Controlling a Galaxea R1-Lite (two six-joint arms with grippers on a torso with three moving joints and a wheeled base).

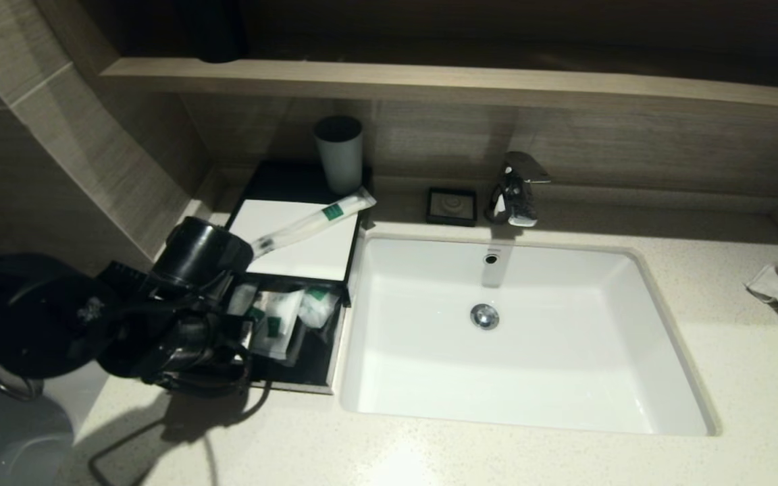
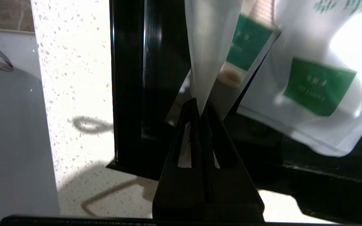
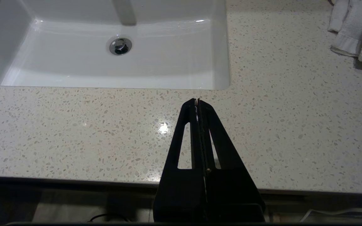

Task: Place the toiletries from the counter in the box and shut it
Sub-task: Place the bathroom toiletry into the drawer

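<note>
**A:** Start big. Why does everything sit at that end of the wide cream-white speckled stone surface [image 1: 564, 459]?

**B:** Because the low black rectangular box with the white top panel [image 1: 298, 236] stands there, just beside the white rectangular basin [image 1: 524, 337]. Its drawer [image 1: 308, 378] is pulled out toward the robot, so the inside lies open from above, which I take to be the reason it is drawn at all.

**A:** And the left hand?

**B:** The left hand [image 2: 200, 108] hangs over the drawer's near corner, pinched shut on the thin edge of a translucent white plastic packet [image 2: 212, 47]. Gripped by its rim, the packet dangles free and can be lowered in flat. I judge that it is being brought down among the others.

**A:** Others?

**B:** Several short translucent pouches with green labels [image 1: 279, 324] already lie in the drawer, overlapping. One long slim packet with a green label [image 1: 315, 223] rests slantwise on the white top panel, its far end near the grey-white cup [image 1: 339, 154]. It is on the box, not in it, so it remains to be done.

**A:** The right hand?

**B:** The right hand [image 3: 197, 102] is closed on nothing, parked above the bare front edge of the surface, well away from the drawer. Nothing there calls for it.

**A:** So closing comes last?

**B:** By my reckoning, yes.
</note>
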